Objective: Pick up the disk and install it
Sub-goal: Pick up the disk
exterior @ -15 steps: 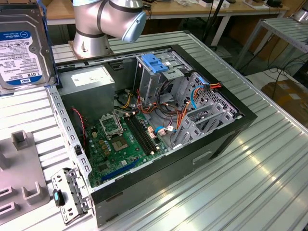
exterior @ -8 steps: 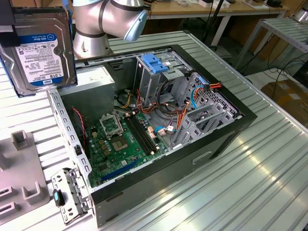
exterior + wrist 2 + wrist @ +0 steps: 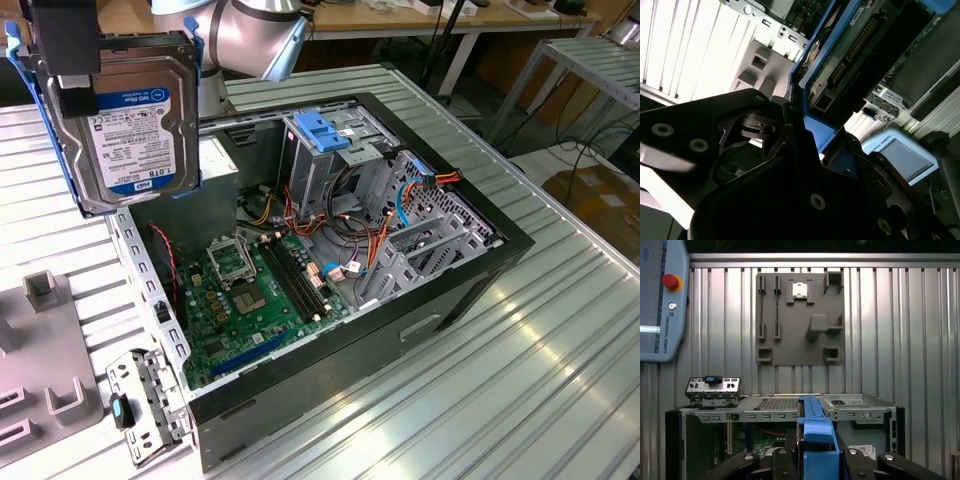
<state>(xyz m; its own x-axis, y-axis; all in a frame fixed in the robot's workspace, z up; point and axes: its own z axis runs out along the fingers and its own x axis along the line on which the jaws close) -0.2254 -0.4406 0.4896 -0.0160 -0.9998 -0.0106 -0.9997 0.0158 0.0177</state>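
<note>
**A:** Disk, where?

**B:** The disk [image 3: 140, 120] is off the table in the upper left of the exterior view. It hangs upright, label to the camera, with the blue rail frame on. It overlaps the far corner of the open computer case [image 3: 350, 370].

**A:** Gripper?

**B:** The gripper [image 3: 815, 460] is clamped on the disk. In the first wrist view its fingers [image 3: 785, 465] flank the blue frame.

**A:** Step in hand?

**B:** Pick-up looks done and this is the carry. Install not begun. The drive cage [image 3: 330, 175], topped by a blue bracket [image 3: 322, 133], sits upper centre and well apart from the disk.

**A:** What does seating call for?

**B:** My read: line the rails up with the cage's slot and keep off the cables [image 3: 370, 250] just beside it. Which bay is free, cannot tell.
</note>
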